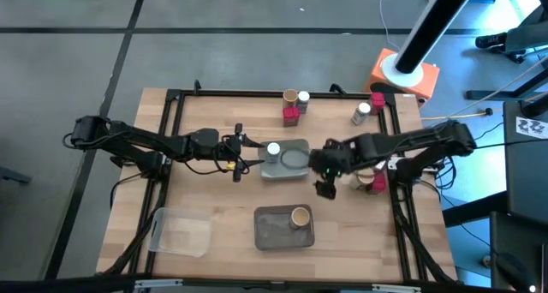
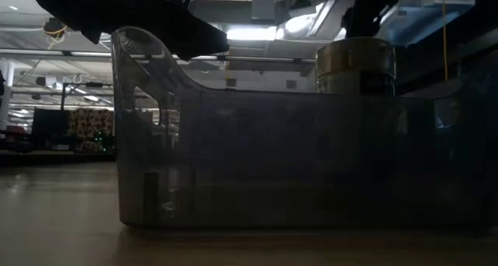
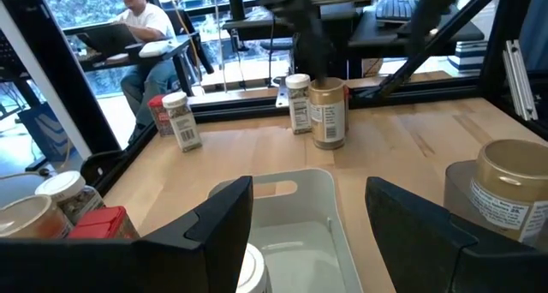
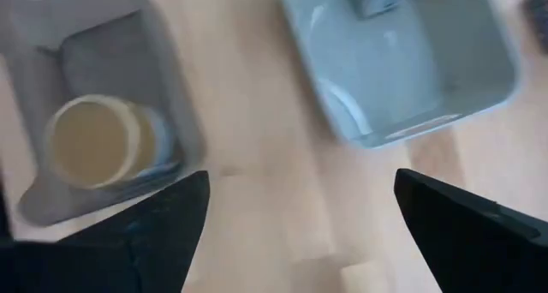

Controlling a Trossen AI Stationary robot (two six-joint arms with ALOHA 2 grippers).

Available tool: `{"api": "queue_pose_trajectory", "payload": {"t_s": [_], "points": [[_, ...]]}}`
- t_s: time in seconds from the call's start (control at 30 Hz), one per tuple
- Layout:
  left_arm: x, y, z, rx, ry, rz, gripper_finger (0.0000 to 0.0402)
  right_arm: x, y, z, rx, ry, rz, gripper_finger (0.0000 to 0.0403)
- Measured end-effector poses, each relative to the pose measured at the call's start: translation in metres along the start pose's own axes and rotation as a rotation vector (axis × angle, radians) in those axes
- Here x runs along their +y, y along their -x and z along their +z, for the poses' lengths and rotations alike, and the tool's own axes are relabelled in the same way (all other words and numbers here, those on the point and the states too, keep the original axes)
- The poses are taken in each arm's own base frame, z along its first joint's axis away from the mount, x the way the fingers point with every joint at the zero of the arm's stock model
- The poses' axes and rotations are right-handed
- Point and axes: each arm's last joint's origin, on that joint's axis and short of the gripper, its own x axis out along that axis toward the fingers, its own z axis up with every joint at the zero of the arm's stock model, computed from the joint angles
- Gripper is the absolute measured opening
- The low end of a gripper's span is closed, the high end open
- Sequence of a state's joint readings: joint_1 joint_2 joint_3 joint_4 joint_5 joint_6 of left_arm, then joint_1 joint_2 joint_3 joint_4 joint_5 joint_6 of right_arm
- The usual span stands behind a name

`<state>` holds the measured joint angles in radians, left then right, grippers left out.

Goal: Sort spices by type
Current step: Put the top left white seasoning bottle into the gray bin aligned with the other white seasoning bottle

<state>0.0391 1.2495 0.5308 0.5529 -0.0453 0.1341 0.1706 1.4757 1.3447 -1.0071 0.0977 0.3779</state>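
Note:
A white-lidded jar stands at the left end of the light grey tray in the table's middle. My left gripper reaches level from the left, its fingers part open at the jar, whose lid shows beside one finger. My right gripper hangs open and holds nothing, above bare wood between that tray and the dark grey tray. A tan-topped brown cylinder stands in the dark tray. More spices stand at the far edge and the right edge. My left gripper may touch the white-lidded jar, but I cannot tell. The jar's lid shows only at the picture's bottom edge, close to one finger, and the gap to the other finger stays free.
A clear tray sits near the front left, and the dark grey tray fills the low view. A white-lidded jar and a red packet stand far right. A black frame borders the table. A person sits beyond the table.

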Motion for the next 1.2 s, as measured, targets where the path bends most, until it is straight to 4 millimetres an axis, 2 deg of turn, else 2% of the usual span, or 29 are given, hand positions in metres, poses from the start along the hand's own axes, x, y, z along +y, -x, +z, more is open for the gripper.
{"api": "queue_pose_trajectory", "payload": {"t_s": [0.27,0.53,0.8,1.0,1.2], "points": [[0.0,0.0,0.0,-0.003,0.001,0.004,0.0217,-0.06,-0.008,0.007,-0.033,0.006,-0.069,0.0369],[0.002,0.0,0.001,-0.008,-0.006,0.014,0.0217,-0.128,-0.013,0.018,-0.143,0.025,-0.054,0.0369],[0.006,0.0,0.0,-0.006,-0.029,0.032,0.0217,-0.191,-0.003,0.02,-0.242,0.062,-0.192,0.0369],[0.012,0.0,0.001,-0.014,-0.071,0.06,0.0217,-0.221,0.0,0.023,-0.32,0.064,-0.28,0.0369],[0.02,0.0,0.001,-0.026,-0.062,0.093,0.0217,-0.226,-0.004,0.023,-0.314,0.006,-0.286,0.0369]]}}
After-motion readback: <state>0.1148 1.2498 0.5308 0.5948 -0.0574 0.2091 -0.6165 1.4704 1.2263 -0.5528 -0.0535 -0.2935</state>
